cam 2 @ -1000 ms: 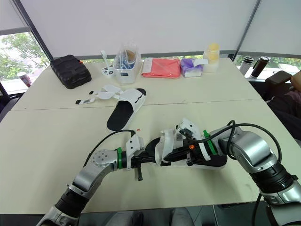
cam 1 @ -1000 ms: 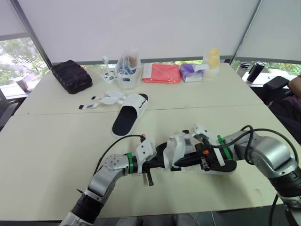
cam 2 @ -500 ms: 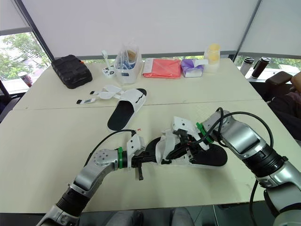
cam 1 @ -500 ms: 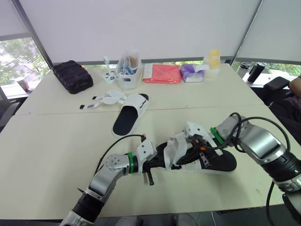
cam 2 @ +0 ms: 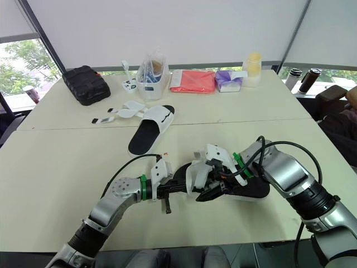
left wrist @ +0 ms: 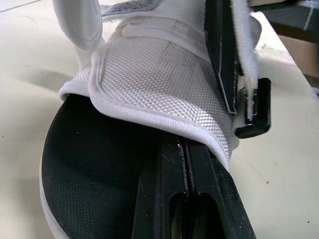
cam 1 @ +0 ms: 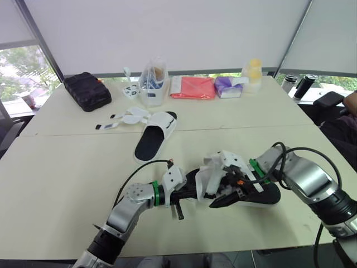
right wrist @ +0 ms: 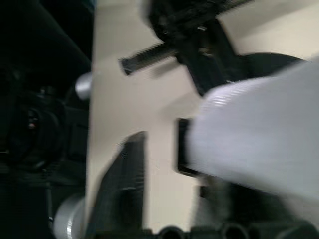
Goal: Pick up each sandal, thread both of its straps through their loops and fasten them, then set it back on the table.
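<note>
The near sandal is lying on the table right in front of the robot. Its long axis is running across from left to right, toe end toward the left gripper and black heel toward the right arm. The left gripper is reaching in from the toe, its fingers pressed together with the tips tucked under the hem of the white upper. Whether any fabric is nipped between them I cannot tell. The right gripper is hanging at the robot-facing edge of the upper, its fingers looking spread, with bare table between them and nothing pinched. A black loop is sitting at that same edge, just beside the right fingertips, with a white strap running alongside it. So the right gripper is the nearer one for the threading, I'd say, while the left is steadying the toe. The far sandal is waiting well apart up the table, straps splayed loose.
</note>
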`<state>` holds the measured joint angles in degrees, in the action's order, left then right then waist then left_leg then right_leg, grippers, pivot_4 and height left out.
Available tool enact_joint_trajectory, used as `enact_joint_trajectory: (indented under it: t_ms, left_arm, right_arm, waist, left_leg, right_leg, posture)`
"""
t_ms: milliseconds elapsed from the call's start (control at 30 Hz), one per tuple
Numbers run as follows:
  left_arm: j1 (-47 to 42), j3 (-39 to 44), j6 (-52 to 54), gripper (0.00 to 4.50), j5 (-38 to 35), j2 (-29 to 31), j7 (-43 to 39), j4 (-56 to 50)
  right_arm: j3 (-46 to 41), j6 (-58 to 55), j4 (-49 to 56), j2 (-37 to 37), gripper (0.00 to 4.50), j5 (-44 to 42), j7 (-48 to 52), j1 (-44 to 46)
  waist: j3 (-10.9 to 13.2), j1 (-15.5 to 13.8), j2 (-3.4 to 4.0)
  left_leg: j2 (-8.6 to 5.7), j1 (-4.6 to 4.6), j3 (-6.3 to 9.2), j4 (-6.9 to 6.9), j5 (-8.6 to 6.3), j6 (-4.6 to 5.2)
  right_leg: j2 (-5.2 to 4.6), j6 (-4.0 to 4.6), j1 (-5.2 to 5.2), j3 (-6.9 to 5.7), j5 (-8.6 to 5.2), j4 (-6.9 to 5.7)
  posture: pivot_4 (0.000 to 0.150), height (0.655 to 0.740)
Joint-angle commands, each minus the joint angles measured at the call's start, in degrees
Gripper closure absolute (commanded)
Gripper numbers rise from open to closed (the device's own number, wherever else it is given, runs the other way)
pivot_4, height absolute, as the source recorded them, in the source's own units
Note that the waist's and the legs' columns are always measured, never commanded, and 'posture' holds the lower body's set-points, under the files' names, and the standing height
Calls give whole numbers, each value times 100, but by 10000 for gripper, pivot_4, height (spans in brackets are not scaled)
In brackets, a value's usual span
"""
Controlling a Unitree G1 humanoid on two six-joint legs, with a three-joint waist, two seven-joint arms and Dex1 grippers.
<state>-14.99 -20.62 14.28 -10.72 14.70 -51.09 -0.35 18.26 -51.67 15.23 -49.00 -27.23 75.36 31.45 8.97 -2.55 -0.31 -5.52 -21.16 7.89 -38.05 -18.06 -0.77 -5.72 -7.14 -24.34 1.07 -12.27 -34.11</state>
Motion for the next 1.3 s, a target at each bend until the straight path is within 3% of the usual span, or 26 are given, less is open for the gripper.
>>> enact_joint_trajectory:
  t_ms: [33, 200, 333, 467, 600, 733, 967, 1300]
  left_arm:
    - [162, -188, 169, 45000, 150, 63, -2, 379]
    - [112, -180, 149, 45000, 153, 72, -37, 442]
    - [48, -200, 119, 45000, 188, 83, -83, 484]
    - [20, -180, 120, 45000, 189, 92, -110, 512]
    - [-1, -174, 144, 45000, 178, 90, -114, 516]
    - [-43, -168, 154, 45000, 169, 88, -127, 551]
    - [-75, -151, 169, 45000, 155, 56, -131, 569]
    - [32, -61, 271, 45000, 141, 34, 68, 439]
  right_arm:
    - [-1010, -1028, 171, 272, 12601, -764, -686, -208]
    - [-2176, -2390, 370, 1001, 12601, -1827, -1633, -500]
    - [-2797, -3131, 491, 1605, 12601, -2209, -2453, -705]
    - [-3275, -3569, 649, 2209, 25497, -2336, -3266, -905]
    - [-3701, -3963, 704, 2751, 44452, -2435, -3822, -940]
    - [-3700, -4052, 725, 2724, 44452, -2532, -3957, -877]
    - [-2041, -2739, 569, 1335, 44452, -2018, -3120, -642]
    - [-776, -1395, 246, 800, 44452, -1274, -2344, -393]
  waist:
    - [0, 0, 1]
    - [-1, 1, 3]
    - [-2, -2, 4]
    - [-5, 2, 8]
    - [-17, 13, 25]
    - [-27, 16, 37]
    - [-29, 15, 38]
    - [-30, 28, 34]
  left_leg:
    - [0, 0, -1, -1, 0, 0]
    - [1, -1, 0, -1, 0, 0]
    - [-1, -2, 0, 0, 0, 0]
    - [-2, -2, 0, -1, 1, 0]
    - [-3, 0, -1, -1, 1, 0]
    - [-4, 3, -1, -2, 2, 0]
    - [-7, 7, -3, -5, 2, 1]
    - [-5, 21, -5, -6, 2, 1]
  right_leg:
    - [0, 4, -1, 2, 3, 0]
    - [1, 10, -3, 2, 6, -1]
    - [-1, 10, -3, 3, 6, -3]
    - [-1, 10, -4, 3, 7, -5]
    - [0, 10, -4, 4, 7, -8]
    - [1, 9, -2, 4, 9, -10]
    - [2, 4, 5, 2, 10, -10]
    - [2, -2, 20, 3, 13, -8]
  posture:
    - [1500, 7400]
    - [1500, 7400]
    - [1500, 7400]
    - [1500, 7400]
    - [1500, 7400]
    - [1500, 7400]
    - [1500, 7400]
    - [1500, 7400]
